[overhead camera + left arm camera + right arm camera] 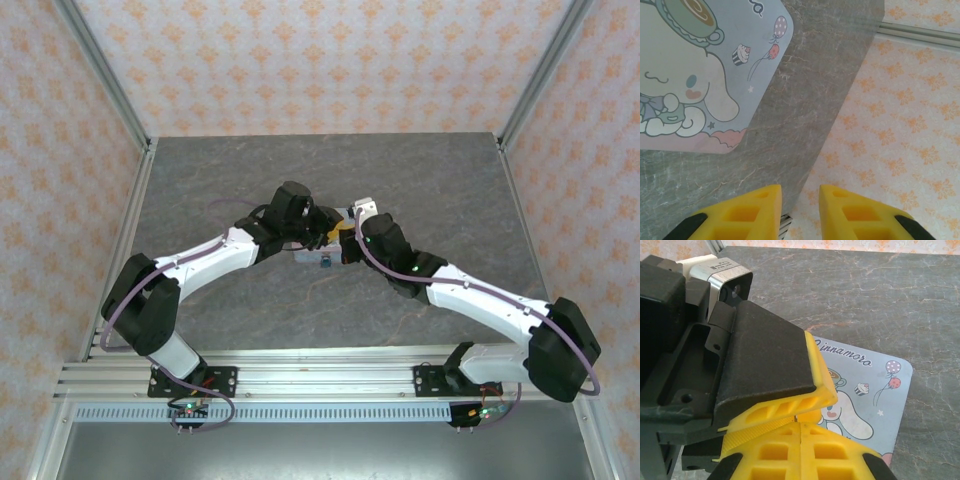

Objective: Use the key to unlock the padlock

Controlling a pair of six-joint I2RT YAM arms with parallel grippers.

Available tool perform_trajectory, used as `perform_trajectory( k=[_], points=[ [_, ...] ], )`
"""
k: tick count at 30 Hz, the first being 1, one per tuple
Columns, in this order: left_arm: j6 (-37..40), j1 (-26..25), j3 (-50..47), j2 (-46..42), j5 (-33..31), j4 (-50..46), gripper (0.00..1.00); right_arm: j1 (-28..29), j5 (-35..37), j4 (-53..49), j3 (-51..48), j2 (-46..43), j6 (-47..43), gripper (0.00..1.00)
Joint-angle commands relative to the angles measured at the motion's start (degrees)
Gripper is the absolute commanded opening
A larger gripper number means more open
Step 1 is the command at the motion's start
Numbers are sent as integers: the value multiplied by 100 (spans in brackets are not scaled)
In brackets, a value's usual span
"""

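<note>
The right gripper [800,426] is clenched: its two yellow fingers are pressed flat together, with only a seam between them. From the top of this seam a very thin silvery sliver stands out. As far as I can tell it is the key [796,416], but it is too small to see its shape.

The left gripper [801,192] is released. In its own wrist view the two yellow fingers stand a little apart, and I see nothing between them. In the right wrist view its fingers come in from the left, and their tips are directly at the tip of the right gripper, around the place where the sliver shows. I cannot tell if they touch it.

Below both grippers lies a pale-blue tin [690,75] with a cartoon print, flat on the grey marbled desk [880,295].

In the top view both arms meet over the middle of the desk, above the tin. The padlock [326,263], a tiny teal spot, is at the near edge of the tin, below the two grippers. I cannot tell if it touches the tin.

Beyond the desk edge there is a wall [900,125] with an orange pattern.
</note>
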Motion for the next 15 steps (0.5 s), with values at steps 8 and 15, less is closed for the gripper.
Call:
perform_trajectory(
  k=[8,15],
  points=[
    [-53,-60,102,26,82,193,17,43,225,87,189,83,-78,0],
    [-55,-94,69,51,82,258,0,43,243,101,192,95,-52,0]
  ],
)
